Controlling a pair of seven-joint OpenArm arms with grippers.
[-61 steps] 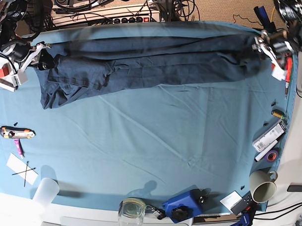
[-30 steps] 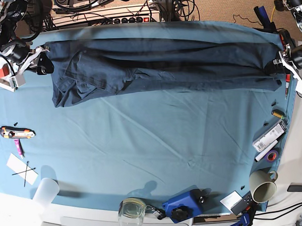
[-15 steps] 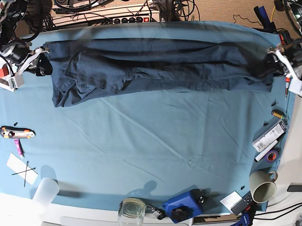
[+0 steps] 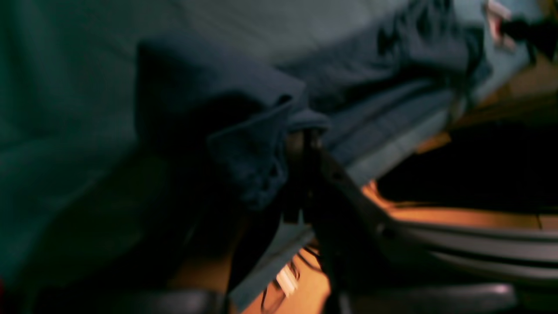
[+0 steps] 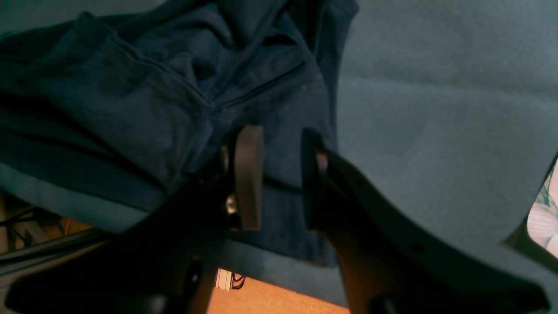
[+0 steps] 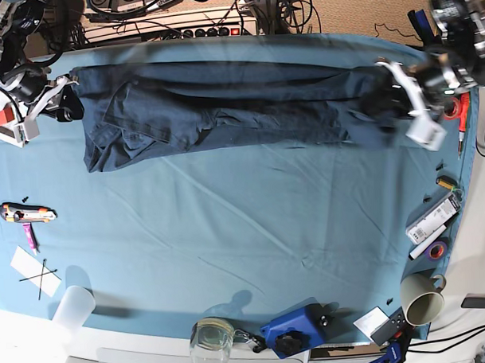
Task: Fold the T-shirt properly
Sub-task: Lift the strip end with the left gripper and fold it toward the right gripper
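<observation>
At the far left of the base view the right gripper (image 6: 62, 96) sits at the left end of the T-shirt (image 6: 224, 110), where it was a second ago. Its wrist view shows the two fingers (image 5: 248, 174) standing apart with navy cloth in and behind the gap; whether they pinch a fold there cannot be told. That end of the garment has not shifted over the last second.

The T-shirt lies as a long, rumpled band across the far side of the tabletop (image 6: 244, 229), on the teal tablecloth, bunched in ridges along its length and with a looser lump near its left end.

The change is on the right. The left gripper (image 6: 407, 92) was out at the right edge of the cloth a second ago, with the shirt pulled long; it has now come inward to the left and slightly farther away, and the band has shortened with it. Its wrist view is blurred but shows the gripper closed on a bunched edge of the fabric (image 4: 257, 161).

My reading: the stretching pull has ended and the right end is being carried back over the shirt, the start of a crosswise fold. The ridges remain, so the fold may trap creases.
</observation>
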